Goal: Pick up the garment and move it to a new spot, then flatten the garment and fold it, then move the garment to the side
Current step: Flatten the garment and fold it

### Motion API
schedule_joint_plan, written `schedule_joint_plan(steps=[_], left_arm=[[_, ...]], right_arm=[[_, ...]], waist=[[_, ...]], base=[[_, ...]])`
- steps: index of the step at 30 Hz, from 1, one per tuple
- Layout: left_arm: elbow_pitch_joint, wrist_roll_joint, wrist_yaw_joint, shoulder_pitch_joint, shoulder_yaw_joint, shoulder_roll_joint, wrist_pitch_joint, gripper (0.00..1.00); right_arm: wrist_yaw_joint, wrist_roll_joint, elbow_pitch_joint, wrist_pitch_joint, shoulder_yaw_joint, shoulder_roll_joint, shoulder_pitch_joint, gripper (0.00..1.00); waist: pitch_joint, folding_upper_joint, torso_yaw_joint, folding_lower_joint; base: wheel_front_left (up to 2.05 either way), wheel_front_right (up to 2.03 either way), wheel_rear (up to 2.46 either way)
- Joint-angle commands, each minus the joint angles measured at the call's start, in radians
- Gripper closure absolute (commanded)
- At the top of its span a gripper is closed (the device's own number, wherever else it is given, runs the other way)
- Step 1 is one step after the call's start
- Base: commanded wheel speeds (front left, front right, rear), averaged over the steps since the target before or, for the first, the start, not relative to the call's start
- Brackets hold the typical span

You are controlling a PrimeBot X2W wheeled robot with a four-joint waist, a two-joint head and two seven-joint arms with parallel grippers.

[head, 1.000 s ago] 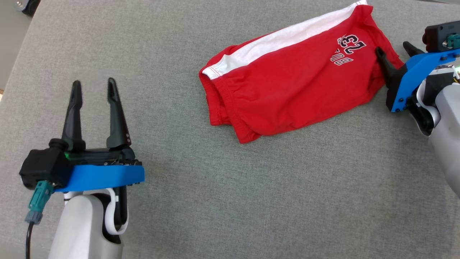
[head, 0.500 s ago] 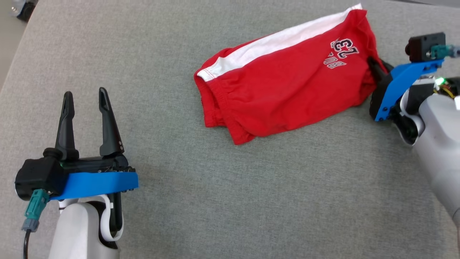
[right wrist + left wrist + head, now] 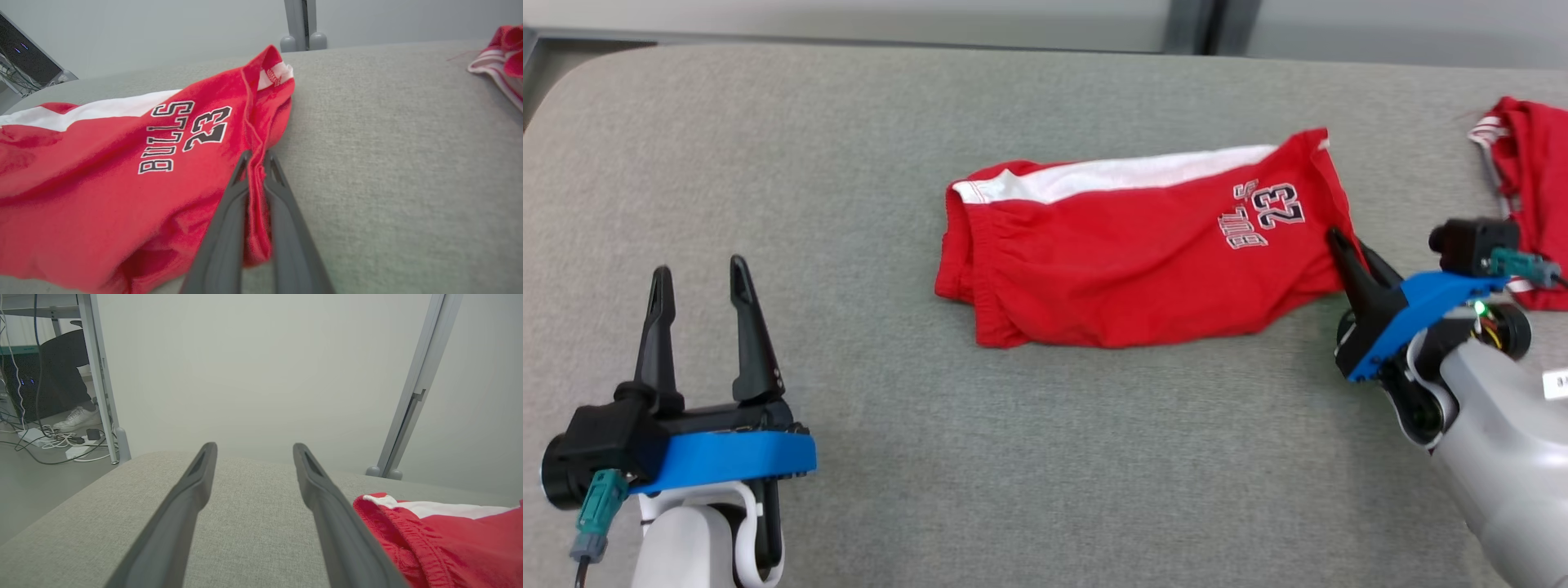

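Red shorts [image 3: 1127, 273] with white side stripe, black-and-white "BULLS 23" lettering. Grey woven worktop [image 3: 1045, 457]. Second red garment [image 3: 1533, 155] at worktop's right edge, red-and-white striped trim.

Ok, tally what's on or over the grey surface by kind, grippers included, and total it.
Red garments: 2, the shorts printed BULLS 23 and a second red piece with striped trim at the far right.
Grippers: 2, the left gripper open and clear of the cloth, the right gripper shut on the edge of the shorts.
Total: 4.
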Motion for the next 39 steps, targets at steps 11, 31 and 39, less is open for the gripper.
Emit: schedule_joint_plan(steps=[11, 31, 39], left_arm=[[0.010, 0.015, -0.013, 0.047, 0.016, -0.001, -0.004, 0.00], [0.035, 0.012, -0.015, 0.078, -0.014, -0.001, -0.004, 0.00], [0.041, 0.000, -0.011, 0.081, -0.038, -0.001, -0.004, 0.00]], right_arm=[[0.000, 0.077, -0.032, -0.045, -0.073, -0.064, 0.170, 1.00], [0.000, 0.030, -0.082, -0.056, -0.113, 0.003, 0.080, 1.00], [0.000, -0.018, -0.111, -0.027, -0.070, 0.089, 0.015, 1.00]], waist=[[-0.071, 0.0000, -0.058, 0.0000], [-0.121, 0.0000, -0.021, 0.0000], [-0.127, 0.0000, 0.025, 0.0000]], base=[[0.00, 0.00, 0.00], [0.00, 0.00, 0.00], [0.00, 0.00, 0.00]])
